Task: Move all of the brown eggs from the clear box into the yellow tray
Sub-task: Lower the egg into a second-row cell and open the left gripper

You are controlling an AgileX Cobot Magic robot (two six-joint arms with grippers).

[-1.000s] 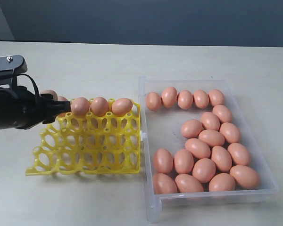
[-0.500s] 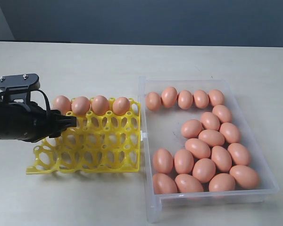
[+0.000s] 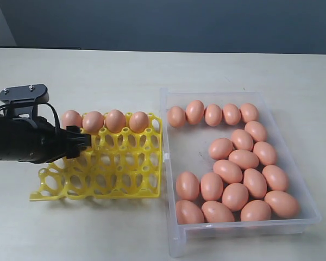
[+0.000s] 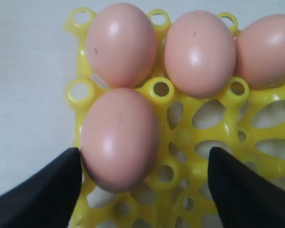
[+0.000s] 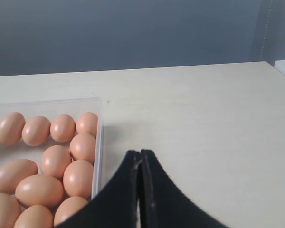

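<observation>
My left gripper (image 4: 145, 156) is hanging wide open over the bright yellow lattice plastic egg tray (image 4: 182, 138). One smooth orange-brown egg (image 4: 119, 137) is sitting in a cup between the jaws, closer to one. Four more eggs (image 3: 115, 120) are lining the far row. The remaining brown eggs (image 3: 228, 171) are lying in the clear rectangular plastic box (image 3: 168, 217) beside the tray. My right gripper (image 5: 140, 156) is pinching shut, empty.

Black left arm (image 3: 16, 144), two silver screws (image 3: 30, 87), dark tapered fingers (image 4: 38, 199)
</observation>
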